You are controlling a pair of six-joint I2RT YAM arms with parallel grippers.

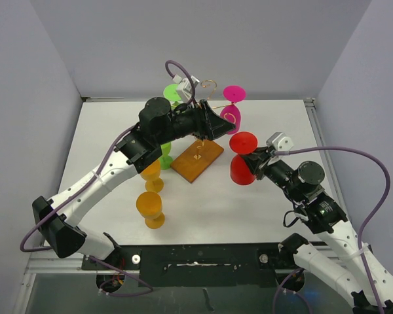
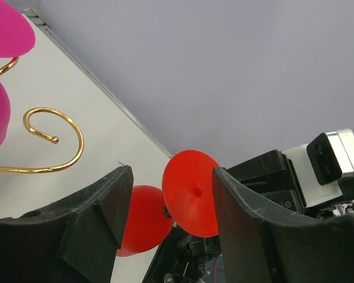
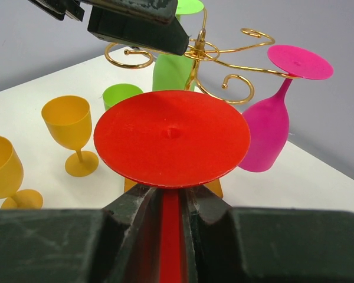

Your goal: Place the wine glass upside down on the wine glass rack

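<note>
Clamping the glossy red wine glass (image 3: 171,138) stem is right end effector (image 3: 171,197); left end effector (image 2: 168,177) gapes.

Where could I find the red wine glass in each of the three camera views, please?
Top external: the red wine glass sits right of centre, held by the right tool.
Left wrist: lower centre, seen beyond the gap of the left tool.
Right wrist: centre foreground, its foot facing the camera.
Shared landmark: the pink glass hanging on the rack.
</note>
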